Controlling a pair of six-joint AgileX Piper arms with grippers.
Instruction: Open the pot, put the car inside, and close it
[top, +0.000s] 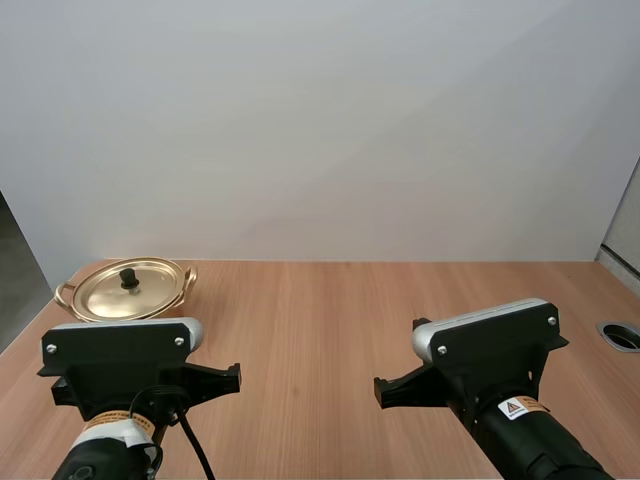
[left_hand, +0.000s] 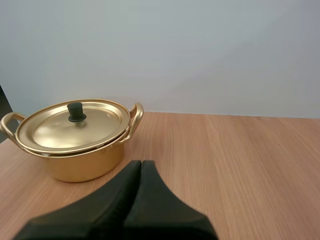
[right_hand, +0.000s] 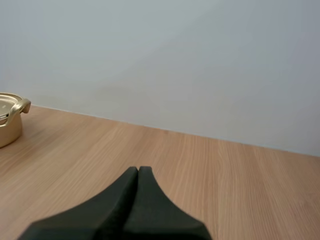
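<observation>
gold pot (left_hand: 80, 164), lid (left_hand: 55, 132) seated, at the table (left_hand: 230, 170) far left corner. left gripper (left_hand: 141, 163) near the pot's front, fingers pressed together; right gripper (right_hand: 138, 169) well right of the pot, likewise together.

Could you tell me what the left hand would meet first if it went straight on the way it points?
Probably the pot, near its handle: the shut left hand aims about at that side, so it could also slip just past over bare table.

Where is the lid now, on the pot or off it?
On. The lid rests flat over the rim of the pot, covering it, with its black knob pointing up.
</observation>
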